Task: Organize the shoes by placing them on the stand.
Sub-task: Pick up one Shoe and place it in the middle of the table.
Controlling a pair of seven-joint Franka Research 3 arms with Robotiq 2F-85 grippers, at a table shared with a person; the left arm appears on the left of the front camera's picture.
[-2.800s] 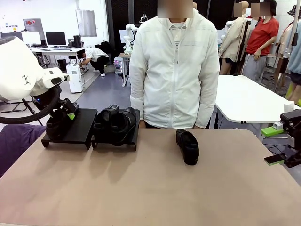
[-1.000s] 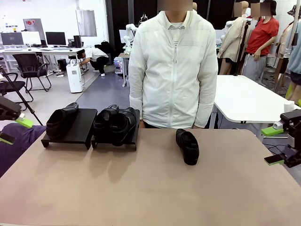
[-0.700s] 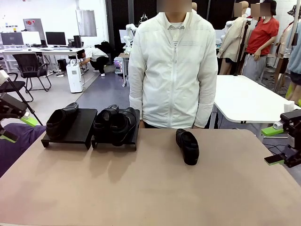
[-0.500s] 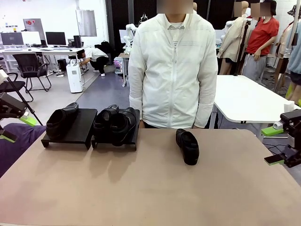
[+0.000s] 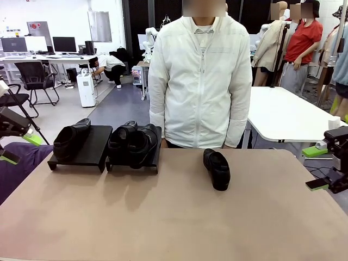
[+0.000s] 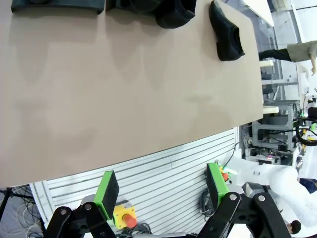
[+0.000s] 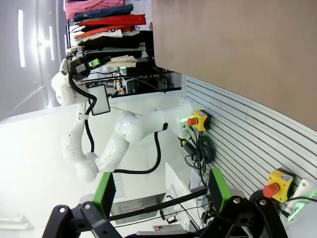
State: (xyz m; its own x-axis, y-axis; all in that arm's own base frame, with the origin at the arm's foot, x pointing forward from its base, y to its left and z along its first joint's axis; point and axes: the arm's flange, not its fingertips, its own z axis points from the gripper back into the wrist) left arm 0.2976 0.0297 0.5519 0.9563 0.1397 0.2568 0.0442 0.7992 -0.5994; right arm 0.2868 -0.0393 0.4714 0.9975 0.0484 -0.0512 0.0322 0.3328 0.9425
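Left hand (image 5: 12, 142) has withdrawn past the table (image 5: 174, 217) edge, fingers apart.

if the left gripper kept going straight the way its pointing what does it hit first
Judging by the left wrist view, probably the bare table: the open left gripper hangs off its edge, aimed at the tabletop. The lone shoe lies farther off, aside. Depth is unclear.

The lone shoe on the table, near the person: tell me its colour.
Black, slightly shiny. The shoe on the table shows best in the front view.
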